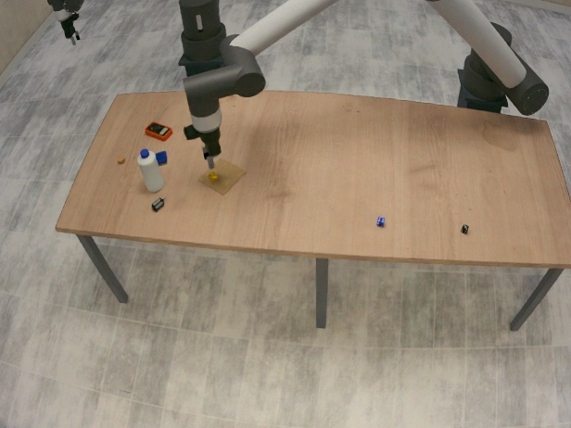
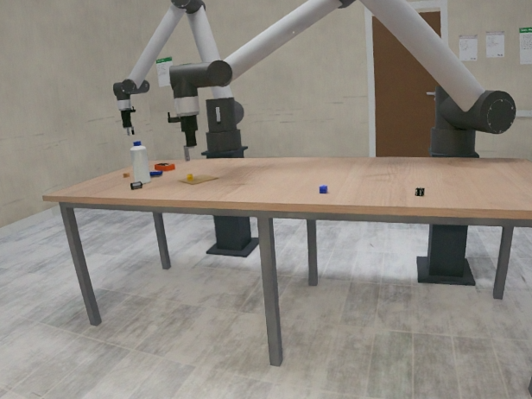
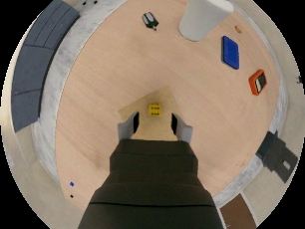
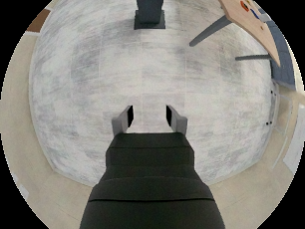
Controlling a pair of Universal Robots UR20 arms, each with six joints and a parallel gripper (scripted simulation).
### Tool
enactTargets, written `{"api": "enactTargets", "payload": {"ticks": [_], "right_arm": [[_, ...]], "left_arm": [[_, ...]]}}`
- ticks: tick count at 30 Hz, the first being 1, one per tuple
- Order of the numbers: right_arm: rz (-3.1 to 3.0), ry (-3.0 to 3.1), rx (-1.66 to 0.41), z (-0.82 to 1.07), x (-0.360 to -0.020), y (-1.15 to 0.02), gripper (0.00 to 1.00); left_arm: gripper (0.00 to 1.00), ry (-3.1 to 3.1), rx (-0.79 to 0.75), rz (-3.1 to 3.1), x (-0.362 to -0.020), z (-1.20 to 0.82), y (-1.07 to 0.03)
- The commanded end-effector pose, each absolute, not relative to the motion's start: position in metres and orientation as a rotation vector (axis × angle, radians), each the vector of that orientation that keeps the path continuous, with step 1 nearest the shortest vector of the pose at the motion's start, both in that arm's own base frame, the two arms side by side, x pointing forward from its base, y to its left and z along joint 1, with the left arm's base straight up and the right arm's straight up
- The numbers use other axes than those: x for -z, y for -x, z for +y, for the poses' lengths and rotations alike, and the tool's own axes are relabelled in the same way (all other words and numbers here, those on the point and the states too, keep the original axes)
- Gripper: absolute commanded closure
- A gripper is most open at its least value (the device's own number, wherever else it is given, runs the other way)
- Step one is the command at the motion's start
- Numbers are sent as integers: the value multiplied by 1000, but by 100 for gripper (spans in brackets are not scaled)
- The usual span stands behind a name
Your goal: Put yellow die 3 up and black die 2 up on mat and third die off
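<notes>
Below my left gripper, which I have wide open, the yellow die rests on the mat; my right gripper, also open, hangs well apart from it.
</notes>
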State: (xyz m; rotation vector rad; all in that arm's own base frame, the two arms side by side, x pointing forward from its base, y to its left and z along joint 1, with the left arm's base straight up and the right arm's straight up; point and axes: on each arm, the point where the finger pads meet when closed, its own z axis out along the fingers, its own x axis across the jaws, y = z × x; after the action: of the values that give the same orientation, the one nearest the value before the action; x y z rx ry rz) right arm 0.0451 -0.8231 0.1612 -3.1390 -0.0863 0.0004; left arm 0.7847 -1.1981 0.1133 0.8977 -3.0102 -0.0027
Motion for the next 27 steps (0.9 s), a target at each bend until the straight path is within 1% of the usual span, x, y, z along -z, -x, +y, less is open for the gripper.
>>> {"api": "enactTargets", "payload": {"ticks": [1, 8, 13, 17, 19, 27], "right_arm": [[-86, 3140, 0, -824, -162, -45, 0], [-86, 3140, 0, -824, -162, -45, 0], [-86, 3140, 0, -824, -162, -45, 0], [-86, 3140, 0, -824, -162, -45, 0], [-86, 3140, 0, -824, -162, -45, 0], [-86, 3140, 0, -824, -162, -45, 0]], "left_arm": [[0, -898, 0, -3011, -115, -1199, -785], [0, -939, 0, -2998, -115, -1199, -785], [0, -1214, 0, -2897, -114, -1200, -788], [0, -1247, 0, -2884, -114, -1200, -788], [0, -1407, 0, -2809, -113, -1200, -790], [0, -1685, 0, -2652, -112, -1200, -791]]}}
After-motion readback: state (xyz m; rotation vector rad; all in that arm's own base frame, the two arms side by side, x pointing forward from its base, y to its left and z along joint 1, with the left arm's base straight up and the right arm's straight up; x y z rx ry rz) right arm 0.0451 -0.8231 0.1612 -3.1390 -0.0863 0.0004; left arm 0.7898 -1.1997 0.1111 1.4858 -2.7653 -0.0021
